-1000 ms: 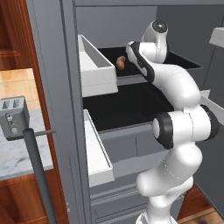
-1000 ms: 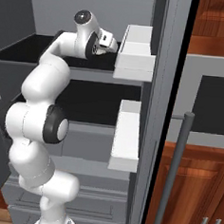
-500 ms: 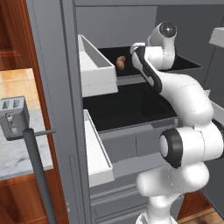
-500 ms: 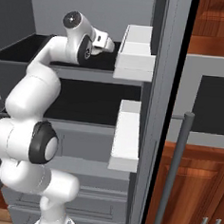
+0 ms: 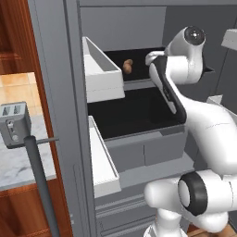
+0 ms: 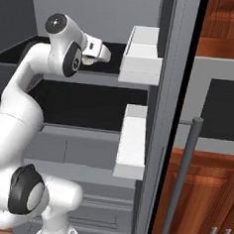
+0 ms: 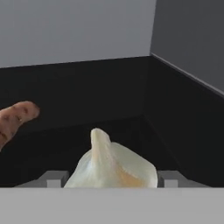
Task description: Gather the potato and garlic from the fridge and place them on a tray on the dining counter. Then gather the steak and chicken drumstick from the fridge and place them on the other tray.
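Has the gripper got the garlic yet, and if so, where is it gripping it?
The garlic sits between the gripper's fingertips, one at each side of its lower body, pointed top free. Whether the fingertips actually press on it cannot be told.

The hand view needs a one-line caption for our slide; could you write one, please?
Open pincer straddling the garlic on the dark fridge shelf, brown item at left.

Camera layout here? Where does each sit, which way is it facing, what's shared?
Left base view: behind-left of the arm, facing into the open fridge; arm rises lower right.
Right base view: behind-right, same fridge; arm lower left.
Hand view: on the hand, looking along the gripper at the garlic between its open fingers.
Shared: both base views show the fridge shelves and door bins.
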